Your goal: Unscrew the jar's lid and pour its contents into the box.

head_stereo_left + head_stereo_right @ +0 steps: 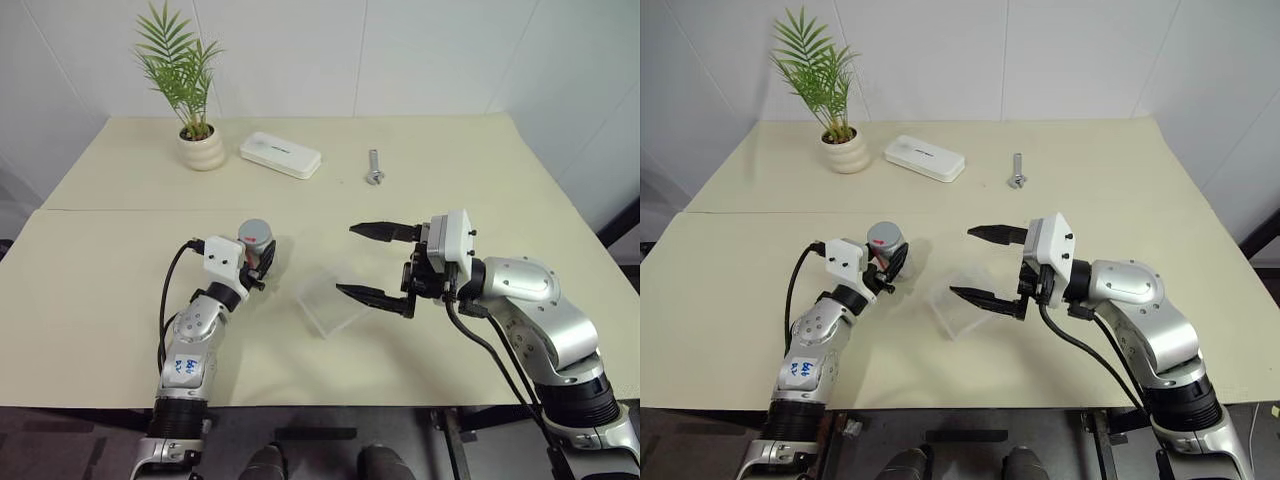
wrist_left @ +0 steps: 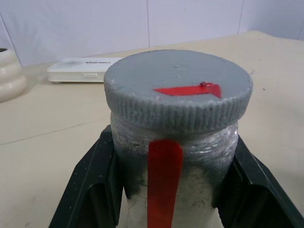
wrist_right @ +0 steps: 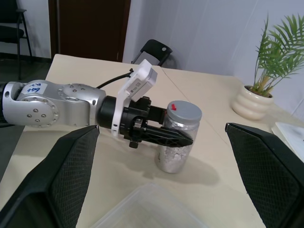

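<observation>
Small silvery-grey cylindrical jar (image 1: 256, 243) with red vertical stripe: upright on cream table (image 1: 120, 300), toward its left half, clamped at the body between the two black fingers (image 2: 92, 190) of left gripper (image 3: 173, 137).
Round flat grey ribbed lid (image 2: 178, 88) with small red mark: seated on the jar's mouth, above the clamping fingers.
Contents: pale matter dimly seen through the jar's wall; bits too small to tell.
Shallow clear plastic rectangular box (image 1: 330, 302): flat on the table, just right of the jar, apart from it.
Right gripper (image 1: 365, 263): jaws wide apart, empty, pointing leftward above the box, toward the jar.
Cream ribbed plant pot (image 1: 201, 148) with green palm, white oblong rounded case (image 1: 280, 155), small metal wrench (image 1: 374, 168): along the table's far side, well apart from the jar.
</observation>
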Controlling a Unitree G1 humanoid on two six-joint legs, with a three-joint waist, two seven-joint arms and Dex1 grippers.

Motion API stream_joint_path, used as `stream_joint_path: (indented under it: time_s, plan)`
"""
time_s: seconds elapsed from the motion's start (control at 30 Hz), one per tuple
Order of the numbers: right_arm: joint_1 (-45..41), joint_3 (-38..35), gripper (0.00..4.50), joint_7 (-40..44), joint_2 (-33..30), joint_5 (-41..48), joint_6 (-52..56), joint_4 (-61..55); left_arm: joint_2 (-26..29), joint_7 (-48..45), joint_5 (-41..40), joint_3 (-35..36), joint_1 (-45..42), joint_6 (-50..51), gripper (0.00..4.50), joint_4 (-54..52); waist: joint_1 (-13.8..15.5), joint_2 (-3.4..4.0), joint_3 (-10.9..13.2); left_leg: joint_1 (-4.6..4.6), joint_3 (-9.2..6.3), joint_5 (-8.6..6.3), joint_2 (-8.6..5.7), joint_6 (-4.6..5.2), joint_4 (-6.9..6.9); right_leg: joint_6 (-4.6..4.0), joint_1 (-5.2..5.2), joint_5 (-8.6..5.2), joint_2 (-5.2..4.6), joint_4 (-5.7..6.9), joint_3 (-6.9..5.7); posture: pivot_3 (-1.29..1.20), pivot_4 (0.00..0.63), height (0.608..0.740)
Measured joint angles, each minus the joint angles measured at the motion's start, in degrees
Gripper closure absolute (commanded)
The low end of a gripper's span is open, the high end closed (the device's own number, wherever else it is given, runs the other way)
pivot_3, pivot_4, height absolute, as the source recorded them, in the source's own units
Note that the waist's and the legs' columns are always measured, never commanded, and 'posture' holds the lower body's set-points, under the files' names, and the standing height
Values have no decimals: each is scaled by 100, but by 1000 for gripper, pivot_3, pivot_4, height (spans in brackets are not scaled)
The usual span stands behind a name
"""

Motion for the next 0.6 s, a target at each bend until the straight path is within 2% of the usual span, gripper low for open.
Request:
stream_joint_path:
  time_s: [0.13,0.2,0.37,0.47,0.6]
  plan:
    - [-25,0,0,-202,108,2,159,2,56,-161,-258,112,27,87,2447,-78,10,0,0,-1,0,0,0,-1,1,0,-1,0,0,1,0,0,150,740]
    - [-156,11,0,-434,157,-39,393,29,284,-440,-443,161,-41,179,2447,-92,-2,0,0,-1,0,1,0,-2,1,-1,-3,1,1,5,0,0,150,740]
    - [-1180,42,0,-1182,506,-47,1460,168,1364,-1724,-1390,369,-726,1109,2447,-274,-16,1,1,-4,-8,11,8,-14,-11,-8,-19,5,10,19,-2,0,150,740]
    - [-1645,154,0,-1428,793,-31,1903,212,1693,-2389,-1789,294,-935,1576,2447,-595,-10,2,0,-5,-8,11,6,-14,-22,-8,-15,4,5,0,-1,0,150,740]
    - [-1851,442,0,-1577,1107,-42,2285,305,1716,-2862,-1993,-21,-932,1982,2447,-749,-10,2,1,-17,-8,12,7,-16,-28,-8,-24,4,5,-14,-3,0,150,740]
